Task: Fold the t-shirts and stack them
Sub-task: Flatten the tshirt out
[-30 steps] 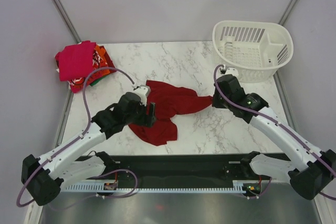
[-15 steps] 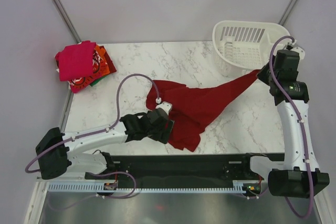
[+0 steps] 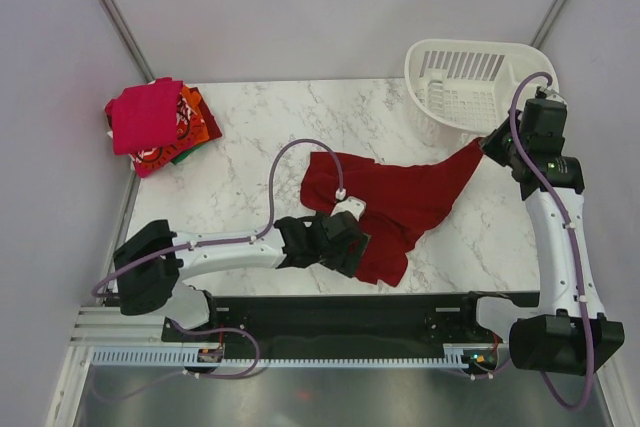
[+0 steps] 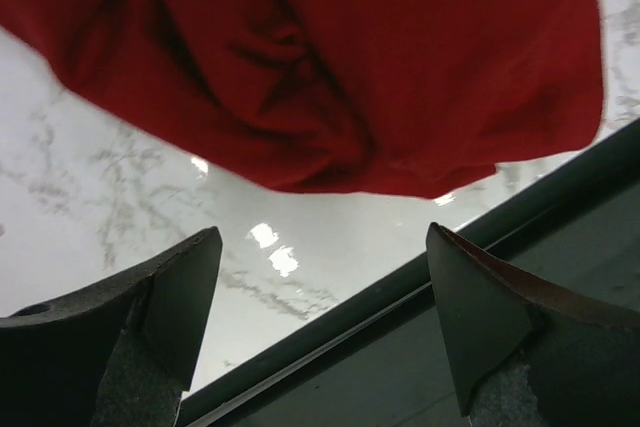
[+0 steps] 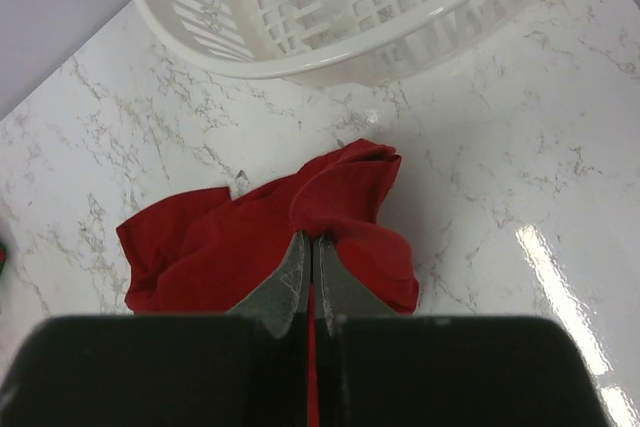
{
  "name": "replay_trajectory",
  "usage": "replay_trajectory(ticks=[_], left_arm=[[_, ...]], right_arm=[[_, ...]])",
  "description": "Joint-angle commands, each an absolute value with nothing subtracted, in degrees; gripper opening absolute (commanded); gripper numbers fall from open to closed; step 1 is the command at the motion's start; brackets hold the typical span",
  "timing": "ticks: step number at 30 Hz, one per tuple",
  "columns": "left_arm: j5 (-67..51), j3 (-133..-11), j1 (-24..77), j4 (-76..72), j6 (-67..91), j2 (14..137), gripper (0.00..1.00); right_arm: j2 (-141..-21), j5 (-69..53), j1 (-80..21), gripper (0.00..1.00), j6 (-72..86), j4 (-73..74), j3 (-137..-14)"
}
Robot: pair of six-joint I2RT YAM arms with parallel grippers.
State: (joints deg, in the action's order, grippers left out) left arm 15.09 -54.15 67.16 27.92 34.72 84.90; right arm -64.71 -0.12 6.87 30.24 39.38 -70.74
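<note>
Soft, creased dark red t-shirt (image 3: 400, 202) stretches in folds over the glossy veined marble table (image 3: 250, 137) — right gripper (image 5: 311, 242) pinches 1 corner tight; left gripper (image 4: 322, 235) gapes wide, empty.

Upper part of dark red t-shirt (image 4: 330, 57) beyond left wrist view's edge

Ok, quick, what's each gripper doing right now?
Left gripper: open, empty, dark red t-shirt just ahead of it.
Right gripper: shut on a bunched edge of that t-shirt.
</note>
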Motion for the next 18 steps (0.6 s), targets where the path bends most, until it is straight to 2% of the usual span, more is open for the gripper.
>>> replay_trajectory(ticks=[1, 8, 11, 12, 14, 15, 16, 18], left_arm=[[15.12, -57.74, 69.78, 20.76, 36.47, 87.18, 0.91], [10.64, -61.34, 70.31, 16.01, 36.04, 95.0, 0.89], [11.33, -63.1, 70.23, 15.38, 35.51, 98.16, 0.83], [12.29, -63.63, 70.22, 15.38, 35.25, 100.17, 0.69], [12.92, -65.29, 70.05, 15.38, 34.63, 101.86, 0.47], [12.92, -65.91, 70.05, 15.47, 33.41, 102.82, 0.15], [13.01, -66.44, 70.05, 15.47, 32.7, 103.35, 0.02], [14.31, -66.53, 70.05, 15.64, 31.3, 102.22, 0.02]], right_arm=[[-64.34, -2.28, 6.94, 0.0, 30.41, 36.3, -70.49], [-64.42, -3.34, 6.94, 0.0, 30.41, 35.51, -69.96], [-64.51, -3.52, 6.94, 0.0, 30.32, 35.42, -69.79], [-64.42, -3.52, 6.94, 0.0, 30.24, 35.33, -69.7], [-64.34, -3.43, 6.94, 0.0, 30.32, 35.33, -69.61], [-64.25, -3.25, 6.94, 0.0, 30.24, 35.25, -69.7], [-64.07, -3.25, 6.94, 0.0, 30.15, 35.33, -69.52], [-63.81, -3.43, 6.86, 0.0, 29.97, 35.42, -69.43]])
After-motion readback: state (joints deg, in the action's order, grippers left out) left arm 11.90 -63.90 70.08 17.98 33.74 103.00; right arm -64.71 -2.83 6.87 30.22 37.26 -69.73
